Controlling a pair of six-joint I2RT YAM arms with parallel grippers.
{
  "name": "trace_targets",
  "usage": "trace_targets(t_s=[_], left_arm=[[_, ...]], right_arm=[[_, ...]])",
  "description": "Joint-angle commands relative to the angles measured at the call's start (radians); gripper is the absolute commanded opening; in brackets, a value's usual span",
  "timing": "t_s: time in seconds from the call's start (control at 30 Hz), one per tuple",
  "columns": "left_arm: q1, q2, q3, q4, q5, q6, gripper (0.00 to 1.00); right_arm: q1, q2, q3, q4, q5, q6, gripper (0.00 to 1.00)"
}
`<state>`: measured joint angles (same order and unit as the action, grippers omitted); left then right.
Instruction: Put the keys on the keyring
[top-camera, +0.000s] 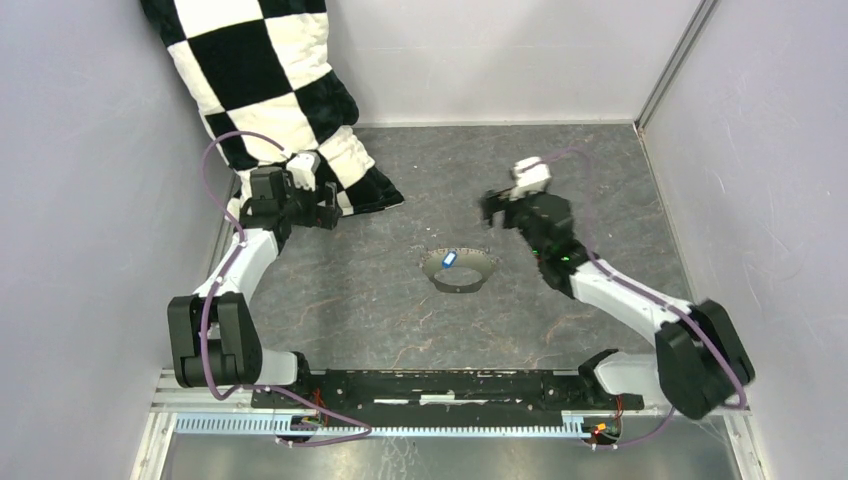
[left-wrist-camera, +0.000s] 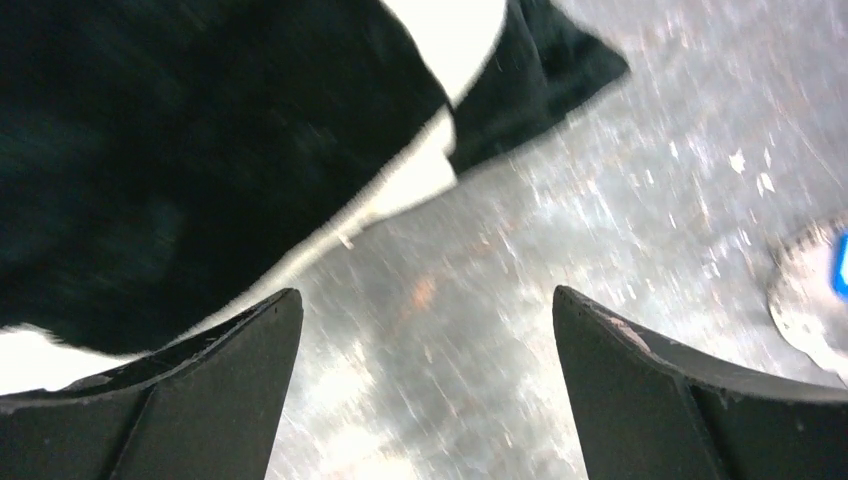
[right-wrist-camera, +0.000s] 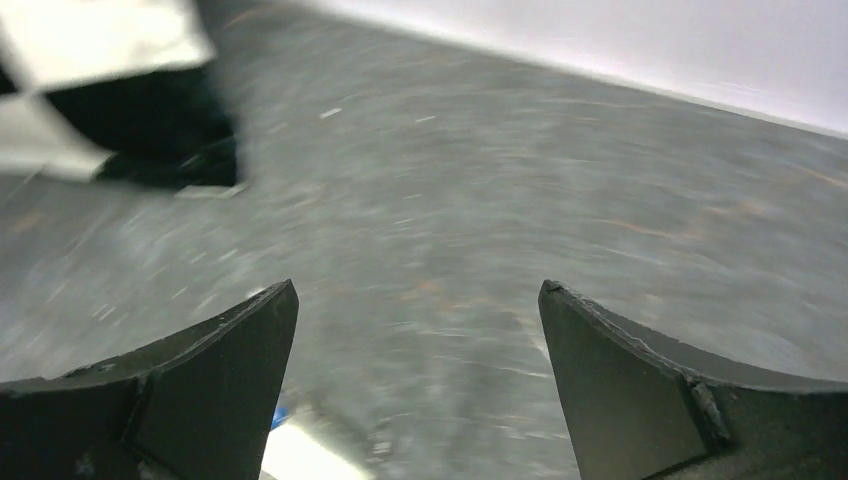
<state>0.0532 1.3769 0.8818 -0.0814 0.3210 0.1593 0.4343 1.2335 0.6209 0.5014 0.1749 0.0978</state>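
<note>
Hovering released: left claw (left-wrist-camera: 425, 300), jaws spread wide with nothing between them, over the grey surface (top-camera: 600, 170) beside the edge of a black-and-white checkered cloth (top-camera: 270, 80). Right claw (right-wrist-camera: 418, 290) also spread and empty. Between the arms, apart from both, the keyring (top-camera: 441, 281) lies on the surface. The blue-headed key (top-camera: 449, 258) sits at its far rim, possibly threaded; too small to tell.

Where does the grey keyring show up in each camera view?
Top external: the keyring lies at the middle of the table.
Left wrist: keyring cut off at the right edge.
Right wrist: keyring, a blurred bright patch at the bottom edge, left of centre.
Shared landmark: the checkered cloth.
</note>
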Motion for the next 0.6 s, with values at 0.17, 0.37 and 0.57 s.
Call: trace_targets(t_s=[0.17, 0.37, 0.57], left_arm=[[0.016, -0.02, 0.112, -0.38, 0.168, 0.02, 1.0], [0.022, 0.011, 0.135, -0.408, 0.131, 0.005, 1.0], [0.025, -0.008, 0.126, -0.427, 0.106, 0.013, 1.0]], right_arm=[[0.349, 0.285, 0.265, -0.258, -0.243, -0.246, 0.82], [0.413, 0.459, 0.395, -0.346, -0.379, -0.312, 0.61], [0.443, 0.53, 0.424, -0.37, -0.386, -0.331, 0.54]])
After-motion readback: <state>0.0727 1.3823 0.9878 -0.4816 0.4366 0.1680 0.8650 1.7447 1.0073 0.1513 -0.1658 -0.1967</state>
